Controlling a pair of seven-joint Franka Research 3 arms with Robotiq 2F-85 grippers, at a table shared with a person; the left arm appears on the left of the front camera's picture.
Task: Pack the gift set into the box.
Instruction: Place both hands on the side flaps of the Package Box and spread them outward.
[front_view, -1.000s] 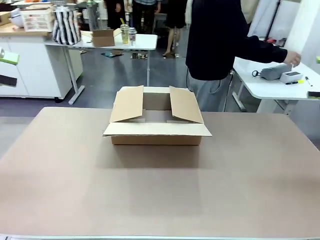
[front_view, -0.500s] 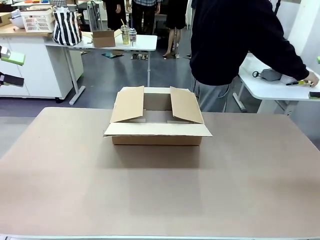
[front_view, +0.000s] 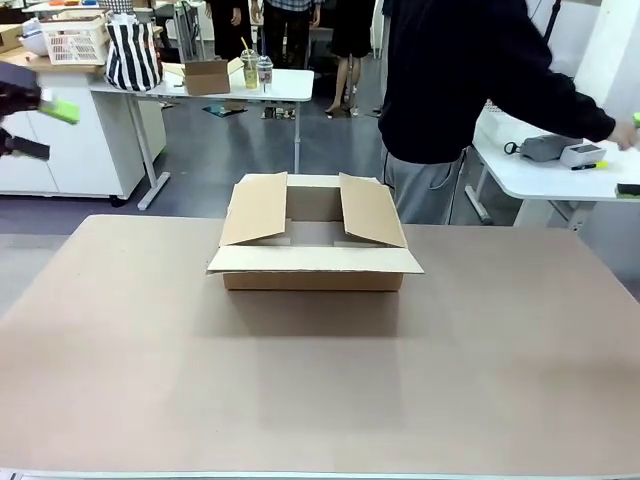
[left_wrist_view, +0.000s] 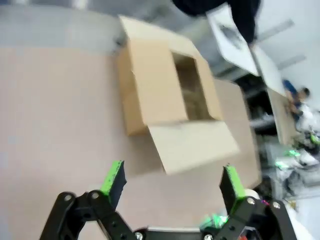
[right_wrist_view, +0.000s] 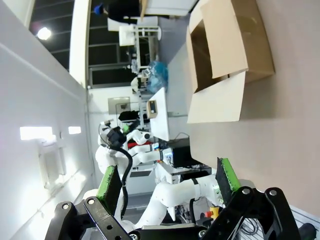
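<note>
The box (front_view: 315, 240) stands open on the brown table, its side flaps tilted inward over the opening and its near flap folded out flat. The gift set (front_view: 556, 150), a grey pack with a white piece, lies on the white side table (front_view: 520, 175) at the far right. The person's hand (front_view: 630, 136) reaches past it. My left gripper (front_view: 38, 126) hangs open at the left edge, blurred, far from the box. In the left wrist view the left gripper (left_wrist_view: 172, 181) is open and holds nothing, with the box (left_wrist_view: 167, 95) ahead. My right gripper (right_wrist_view: 168, 181) is open and holds nothing, with the box (right_wrist_view: 227, 47) far ahead.
The person (front_view: 455, 80) stands behind the table, turned toward the side table. Bare tabletop (front_view: 320, 380) spreads in front of the box. Behind are another table (front_view: 215, 85) with a small carton and cups, and a white counter (front_view: 60, 130).
My left gripper has shifted a little to the right at the left edge. The person's hand has moved from the grey pack out toward the right edge. The box has not moved.
</note>
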